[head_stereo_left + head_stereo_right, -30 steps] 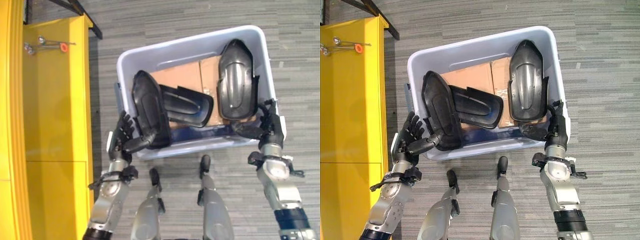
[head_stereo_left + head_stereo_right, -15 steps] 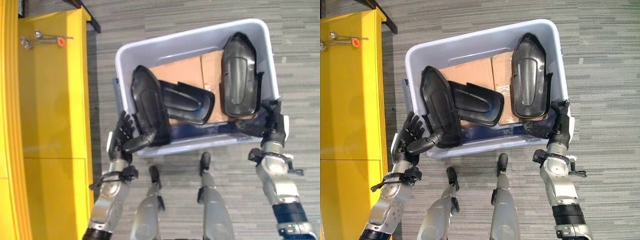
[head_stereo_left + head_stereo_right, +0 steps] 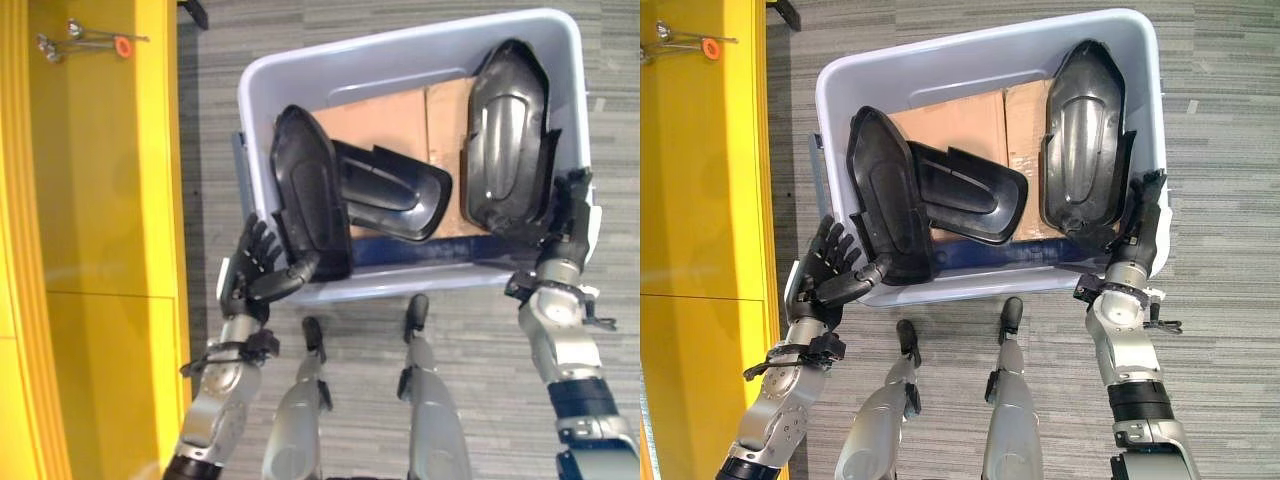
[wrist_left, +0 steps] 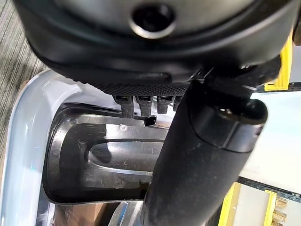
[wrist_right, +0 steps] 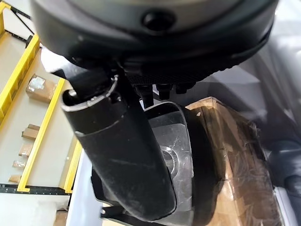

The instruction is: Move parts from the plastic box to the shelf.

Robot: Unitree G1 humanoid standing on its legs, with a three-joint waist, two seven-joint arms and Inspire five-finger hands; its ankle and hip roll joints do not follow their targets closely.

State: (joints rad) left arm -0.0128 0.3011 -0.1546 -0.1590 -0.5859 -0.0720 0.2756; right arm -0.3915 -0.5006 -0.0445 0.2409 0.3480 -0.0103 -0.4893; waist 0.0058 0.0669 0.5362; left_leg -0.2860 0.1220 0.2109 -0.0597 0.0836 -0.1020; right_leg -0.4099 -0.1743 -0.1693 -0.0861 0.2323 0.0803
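Note:
A pale blue plastic box [image 3: 400, 70] stands on the floor before me and holds three black moulded parts on cardboard [image 3: 390, 120]. One long part [image 3: 305, 195] leans at its left, a flatter one [image 3: 390, 195] lies in the middle, and a third [image 3: 508, 140] stands along the right wall. My left hand [image 3: 250, 270] is at the box's near left corner, fingers spread, thumb against the left part's lower end [image 4: 103, 160]. My right hand [image 3: 568, 225] is at the near right corner, fingers straight along the inside of the right wall, thumb toward the right part [image 5: 169, 141].
A yellow shelf [image 3: 100, 200] runs down the left side, close to the box's left wall. Small metal tools with an orange piece [image 3: 122, 45] lie at its far end. Grey striped carpet [image 3: 1230, 150] lies to the right of the box.
The whole picture has shifted, so the camera has moved: the box now shows larger and further right. Both hands keep their places at the box's near corners.

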